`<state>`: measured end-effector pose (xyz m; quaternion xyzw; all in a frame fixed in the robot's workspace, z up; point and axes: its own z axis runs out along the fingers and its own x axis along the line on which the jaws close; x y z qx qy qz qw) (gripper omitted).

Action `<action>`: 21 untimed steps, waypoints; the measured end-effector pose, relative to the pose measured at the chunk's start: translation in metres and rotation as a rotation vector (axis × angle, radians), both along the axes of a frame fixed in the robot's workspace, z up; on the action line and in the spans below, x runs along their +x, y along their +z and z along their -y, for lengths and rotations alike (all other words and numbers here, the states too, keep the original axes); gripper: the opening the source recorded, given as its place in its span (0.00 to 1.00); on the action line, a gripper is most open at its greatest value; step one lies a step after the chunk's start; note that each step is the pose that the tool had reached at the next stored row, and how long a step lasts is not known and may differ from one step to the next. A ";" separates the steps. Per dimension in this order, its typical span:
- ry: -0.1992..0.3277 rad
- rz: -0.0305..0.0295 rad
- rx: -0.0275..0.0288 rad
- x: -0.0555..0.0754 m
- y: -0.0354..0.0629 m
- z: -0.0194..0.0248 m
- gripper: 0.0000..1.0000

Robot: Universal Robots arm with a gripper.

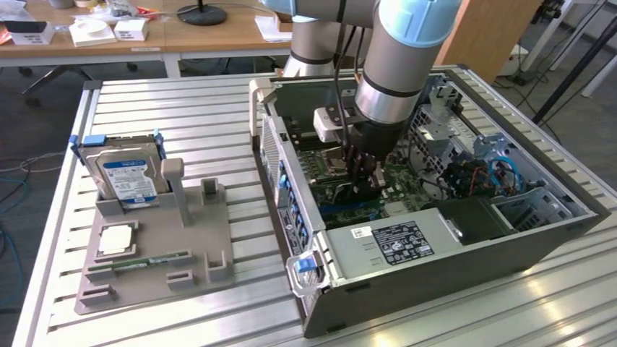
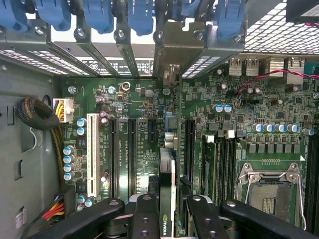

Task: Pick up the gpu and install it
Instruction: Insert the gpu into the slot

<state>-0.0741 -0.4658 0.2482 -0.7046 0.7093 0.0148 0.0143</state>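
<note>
step: install | gripper [image 2: 167, 219] pinching gpu [image 2: 168, 189] edge-on above motherboard [image 2: 149, 144] inside computer case [image 1: 540, 246] | next needs: align card edge with slot [image 2: 189, 149], press straight down

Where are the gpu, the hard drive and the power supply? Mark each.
gpu [image 2: 167, 184]: wrist view, on the edge facing the camera.
hard drive [image 1: 128, 177]: exterior view, on its blue-white label.
power supply [image 1: 403, 242]: exterior view, on its dark label.

The open grey metal computer case [image 1: 453, 238] on the slatted aluminium table [image 1: 173, 108] is seen obliquely from high above. The green motherboard [image 2: 144, 114], shared by both views, is faced closely from the wrist.
</note>
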 end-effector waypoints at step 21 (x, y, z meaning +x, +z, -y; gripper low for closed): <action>0.000 0.0000 0.0001 0.000 0.0175 0.0000 0.33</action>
